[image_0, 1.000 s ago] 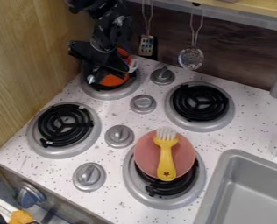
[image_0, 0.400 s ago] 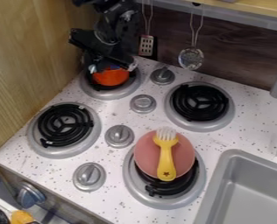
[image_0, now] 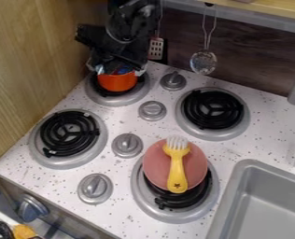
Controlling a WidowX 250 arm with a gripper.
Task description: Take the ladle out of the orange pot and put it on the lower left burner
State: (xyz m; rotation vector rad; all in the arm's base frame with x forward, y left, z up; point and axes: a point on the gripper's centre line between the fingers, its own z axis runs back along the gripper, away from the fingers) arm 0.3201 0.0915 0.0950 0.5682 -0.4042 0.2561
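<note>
Orange pot (image_0: 117, 83) partly hidden by the gripper (image_0: 119, 69), blue thing (image_0: 123, 69) inside mostly covered; slotted spatula (image_0: 156, 48) partly behind arm (image_0: 130, 23); sink (image_0: 235, 186) cut off right and bottom

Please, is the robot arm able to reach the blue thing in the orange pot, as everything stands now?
Likely yes: the gripper hangs right over the orange pot, fingers apart, and nothing seems to block it from the blue thing inside.

Pale wood panel (image_0: 31, 60) beside a dark wood-grain backsplash (image_0: 256, 60).
</note>
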